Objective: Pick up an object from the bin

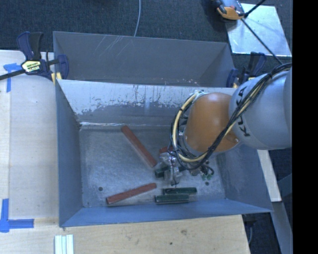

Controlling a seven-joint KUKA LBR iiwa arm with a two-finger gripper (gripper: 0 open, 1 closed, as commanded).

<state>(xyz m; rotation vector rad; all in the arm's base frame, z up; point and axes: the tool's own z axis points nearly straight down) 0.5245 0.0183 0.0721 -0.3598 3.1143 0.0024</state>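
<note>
Wrist cables (178,130) and the orange cover (211,121) crowd the 3 o'clock side of the bin (69,149) because the arm reaches in from there, bent steeply so that the gripper (171,171) sits low over the floor, just toward 4 o'clock of its centre. It hangs above a small dark piece (160,173), close to the lower end of a long reddish-brown stick (138,146) that runs from 11 o'clock down to the middle. Whether the gripper is open, closed or gripping anything I cannot tell from where I stand, its tip being lost among the cables. Nothing looks raised off the floor, so I judge the pick not yet made. A second reddish-brown stick (131,193) lies at 7 o'clock and dark green bars (174,198) lie side by side at 5 o'clock, just below the gripper. All lie flat and loose, with nothing to prop them on the level floor. That floor is dull grey metal, speckled and scuffed, and the sloping back wall (144,101) at 12 o'clock carries streaky scratches. Beyond the bin at 12 o'clock the room shows dark carpet (99,15)
</note>
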